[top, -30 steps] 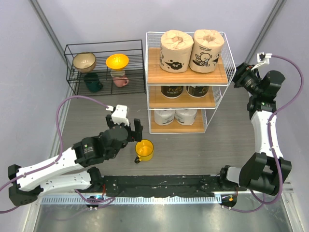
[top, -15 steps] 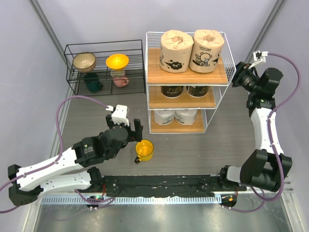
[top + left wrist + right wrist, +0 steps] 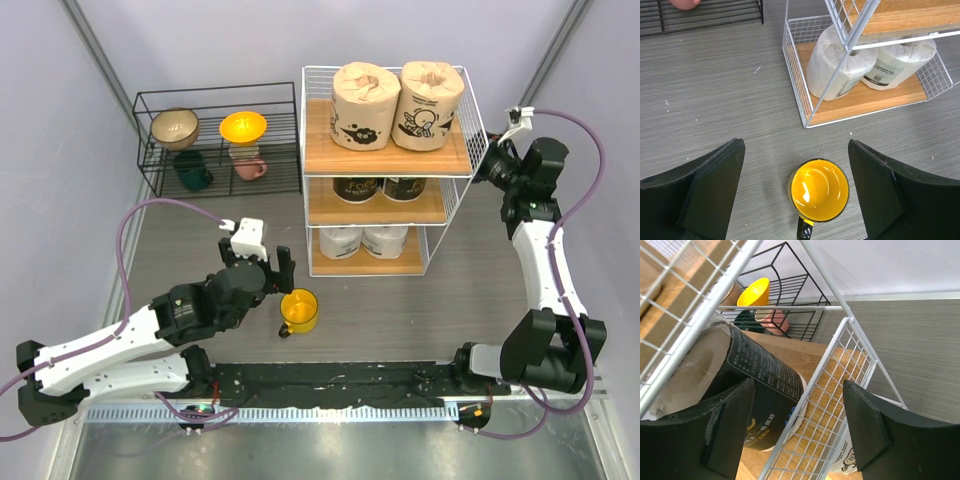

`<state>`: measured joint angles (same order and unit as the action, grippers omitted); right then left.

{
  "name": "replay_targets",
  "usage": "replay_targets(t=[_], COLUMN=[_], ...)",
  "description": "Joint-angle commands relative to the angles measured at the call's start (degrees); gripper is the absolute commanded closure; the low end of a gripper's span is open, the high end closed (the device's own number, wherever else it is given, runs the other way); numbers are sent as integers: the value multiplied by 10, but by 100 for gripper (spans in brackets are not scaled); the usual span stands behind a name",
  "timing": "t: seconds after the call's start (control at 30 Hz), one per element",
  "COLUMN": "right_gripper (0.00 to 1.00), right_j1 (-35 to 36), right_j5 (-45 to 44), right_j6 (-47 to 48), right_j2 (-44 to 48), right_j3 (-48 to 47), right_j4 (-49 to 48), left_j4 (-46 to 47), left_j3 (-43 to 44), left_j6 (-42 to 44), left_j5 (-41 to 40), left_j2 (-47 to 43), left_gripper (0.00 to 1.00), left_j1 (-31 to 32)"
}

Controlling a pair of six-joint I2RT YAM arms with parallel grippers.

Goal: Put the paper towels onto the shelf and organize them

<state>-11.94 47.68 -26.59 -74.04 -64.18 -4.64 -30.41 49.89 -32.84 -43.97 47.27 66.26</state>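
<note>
The shelf [image 3: 390, 160] holds all the paper towels I can see. Two tan rolls [image 3: 366, 92] stand on the top board, two dark-wrapped rolls [image 3: 357, 188] on the middle board and two white rolls [image 3: 340, 240] on the bottom board. My right gripper [image 3: 488, 163] is open just outside the shelf's right side. In its wrist view the wire mesh [image 3: 840, 390] and a dark-wrapped roll [image 3: 762, 385] lie beyond the open right gripper [image 3: 799, 390]. My left gripper [image 3: 272, 268] hangs open and empty over the floor in front of the shelf, and the white rolls [image 3: 840, 65] show in its view.
A yellow mug [image 3: 298, 311] stands on the table directly below the left gripper [image 3: 796, 150], seen as the mug [image 3: 819, 190] between its fingers. A low black wire rack [image 3: 218, 140] with bowls and mugs sits at the back left. Walls close in both sides.
The right arm has swung left and its gripper has come closer to the shelf's right side. The right dark-wrapped roll has shifted slightly left. The left arm and the other rolls have not moved.
</note>
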Motion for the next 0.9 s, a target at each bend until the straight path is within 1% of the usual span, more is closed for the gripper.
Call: replay_targets(t=[0.0,0.23,0.37,0.5,0.77,0.87], right_gripper=[23,23,23,23,23,23], right_j1=[19,29,28,15,-38,-61], right_j5=[-5,-21,-64,-86,-118,-149], right_j6=[15,20,20,7,-38,-60], right_j2=[-3,1,19,39,70,92], right_j3=[-28,-26,-24,-19,8,28], right_j4=[-1,2,-4,-20,-48,-47], left_j4=[5,4,0,-10,-12,-21], left_j3=[-3,-2,-3,-1,1,13], left_j6=[-6,-5,-6,-16,-27,-26], left_j5=[-17,-18,-21,-24,-27,-31], left_j2=[-9,-13,-16,-21,-18,-12], left_gripper=[11,11,11,11,11,9], left_j1=[1,1,1,1,1,1])
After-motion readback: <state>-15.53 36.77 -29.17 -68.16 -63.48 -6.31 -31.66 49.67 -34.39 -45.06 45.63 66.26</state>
